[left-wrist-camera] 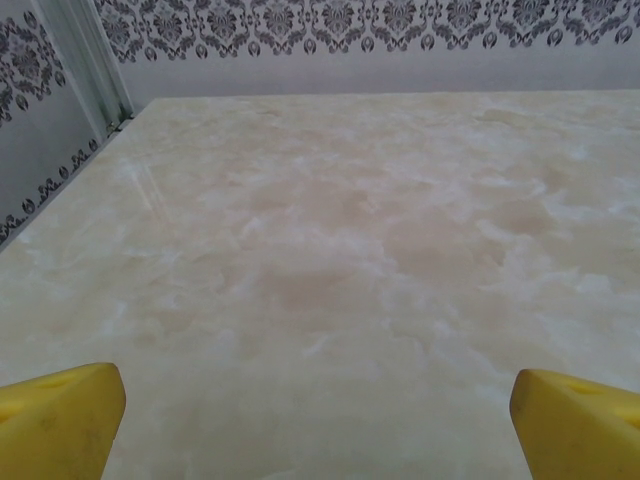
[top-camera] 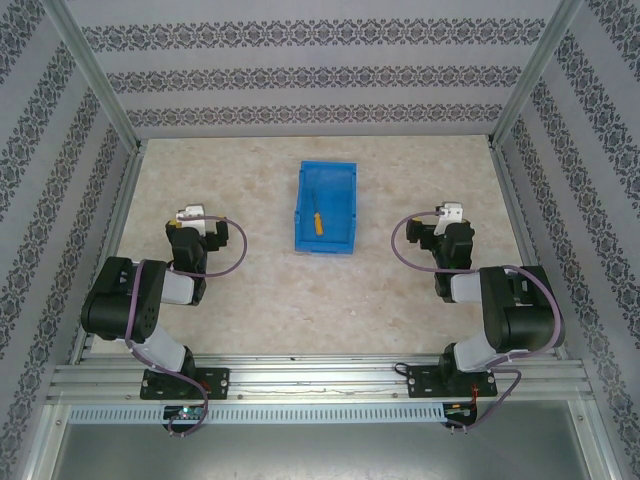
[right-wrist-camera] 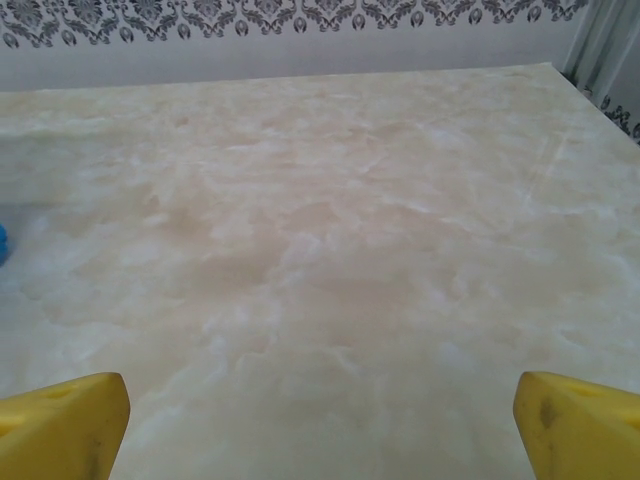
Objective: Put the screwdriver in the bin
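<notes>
- Screwdriver [top-camera: 316, 221], orange-handled, lies slanted on the floor of the blue bin [top-camera: 299, 215].
- That bin stands on the bench [top-camera: 260, 290] midway between its left and right edges, towards the far edge and well apart from both arms.
- Left gripper [top-camera: 190, 214] is near the left edge of the bench, its yellow fingers [left-wrist-camera: 60, 420] spread wide and grasping nothing.
- Right gripper [top-camera: 450, 211] is near the right edge, likewise released, its yellow fingers [right-wrist-camera: 575, 425] wide apart above bare bench.
</notes>
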Robot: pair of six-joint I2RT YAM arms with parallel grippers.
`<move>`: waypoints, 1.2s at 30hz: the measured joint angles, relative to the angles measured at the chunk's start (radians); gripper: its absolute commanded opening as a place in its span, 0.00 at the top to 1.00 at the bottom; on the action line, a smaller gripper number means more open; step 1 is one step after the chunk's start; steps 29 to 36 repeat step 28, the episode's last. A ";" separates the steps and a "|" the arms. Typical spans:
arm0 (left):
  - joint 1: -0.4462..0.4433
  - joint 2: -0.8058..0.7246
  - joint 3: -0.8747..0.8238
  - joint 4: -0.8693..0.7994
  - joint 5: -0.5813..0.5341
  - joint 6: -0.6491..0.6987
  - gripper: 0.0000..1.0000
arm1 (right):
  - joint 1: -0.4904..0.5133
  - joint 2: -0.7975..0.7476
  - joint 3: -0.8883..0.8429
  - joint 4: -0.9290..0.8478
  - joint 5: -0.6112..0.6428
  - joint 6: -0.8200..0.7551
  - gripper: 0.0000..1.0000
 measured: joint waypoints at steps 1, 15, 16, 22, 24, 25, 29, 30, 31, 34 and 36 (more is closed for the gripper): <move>0.000 0.000 0.000 -0.007 0.000 0.000 0.01 | 0.000 0.000 0.000 0.002 0.000 -0.002 0.02; 0.000 0.000 0.000 -0.041 0.000 0.000 0.01 | 0.000 0.002 0.000 0.006 0.000 -0.012 0.02; 0.000 0.000 0.000 -0.041 0.000 0.000 0.01 | 0.000 0.002 0.000 0.006 0.000 -0.012 0.02; 0.000 0.000 0.000 -0.043 0.000 0.000 0.01 | 0.000 0.002 0.000 0.006 0.000 -0.012 0.02; 0.000 0.000 0.000 -0.044 0.000 0.000 0.01 | 0.000 0.002 0.000 0.006 0.000 -0.012 0.02; 0.000 0.000 0.000 -0.044 0.000 0.000 0.01 | 0.000 0.002 0.000 0.006 0.000 -0.013 0.02; 0.000 0.000 0.000 -0.044 0.000 0.000 0.01 | 0.000 0.003 0.002 0.006 0.000 -0.016 0.02; 0.000 0.000 0.000 -0.044 0.000 0.000 0.01 | 0.000 0.003 0.002 0.006 0.000 -0.016 0.02; 0.000 0.000 0.000 -0.044 0.000 0.000 0.01 | 0.000 0.003 0.002 0.006 0.000 -0.016 0.02; 0.000 0.000 0.000 -0.044 0.000 0.000 0.01 | 0.000 0.003 0.002 0.006 0.000 -0.016 0.02; 0.000 0.000 0.000 -0.044 0.000 0.000 0.01 | 0.000 0.003 0.002 0.006 0.000 -0.016 0.02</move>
